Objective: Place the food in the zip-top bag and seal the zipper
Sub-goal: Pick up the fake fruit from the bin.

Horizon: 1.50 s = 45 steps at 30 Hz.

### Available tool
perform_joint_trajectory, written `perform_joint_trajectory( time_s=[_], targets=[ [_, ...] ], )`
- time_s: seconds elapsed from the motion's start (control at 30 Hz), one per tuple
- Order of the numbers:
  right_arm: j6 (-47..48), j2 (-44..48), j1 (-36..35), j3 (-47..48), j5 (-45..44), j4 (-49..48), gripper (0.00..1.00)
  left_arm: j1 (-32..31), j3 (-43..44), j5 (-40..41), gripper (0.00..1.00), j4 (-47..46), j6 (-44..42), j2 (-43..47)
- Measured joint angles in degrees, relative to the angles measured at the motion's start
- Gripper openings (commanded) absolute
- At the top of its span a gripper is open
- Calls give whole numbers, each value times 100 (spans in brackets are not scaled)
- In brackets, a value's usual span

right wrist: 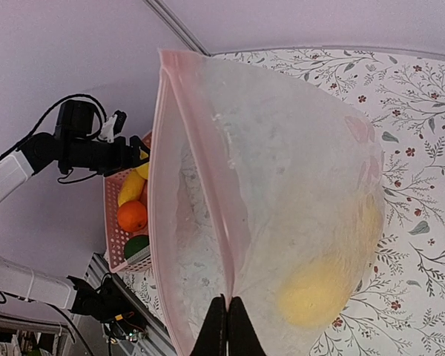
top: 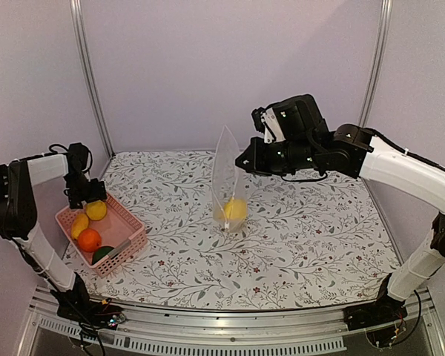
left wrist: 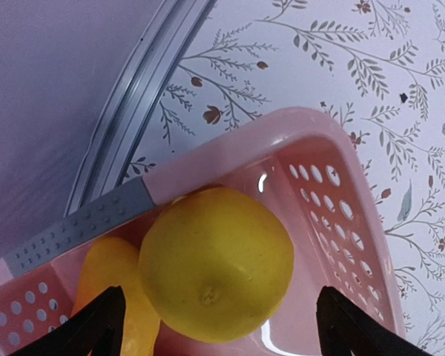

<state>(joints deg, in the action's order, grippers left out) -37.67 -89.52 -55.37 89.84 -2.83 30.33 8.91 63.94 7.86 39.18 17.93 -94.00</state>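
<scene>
On the left, my left hand (left wrist: 221,328) hangs over the pink basket (left wrist: 334,193), fingers spread either side of a yellow lemon (left wrist: 215,263), not yet gripping it. It is round and glossy, so it could squirt out if I close off-centre. In the middle, the bag (top: 226,174) stands upright with one yellow fruit (top: 235,210) inside. My right hand (right wrist: 227,326) pinches the bag's edge tight; if that pinch slips, the mouth could sag.

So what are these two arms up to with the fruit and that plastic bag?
They are bagging toy fruit. The right pincer is shut on the edge of the clear bag, holding it upright, with one yellow fruit inside. The left pincer hangs open over a lemon in the pink basket, a finger on either side. A mango, an orange and a green piece lie there too.
</scene>
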Motion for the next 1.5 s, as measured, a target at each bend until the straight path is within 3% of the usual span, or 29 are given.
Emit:
perform_joint_trajectory(
  time_s=[0.37,1.2,1.5],
  targets=[
    [-2,0,0,0,39,0,0,-35,85,-229,82,-52,-103,-280],
    [-42,0,0,0,44,-4,0,-221,470,212,83,166,-201,-831],
    [-46,0,0,0,44,-33,0,-219,581,306,77,216,-247,-938]
  ],
)
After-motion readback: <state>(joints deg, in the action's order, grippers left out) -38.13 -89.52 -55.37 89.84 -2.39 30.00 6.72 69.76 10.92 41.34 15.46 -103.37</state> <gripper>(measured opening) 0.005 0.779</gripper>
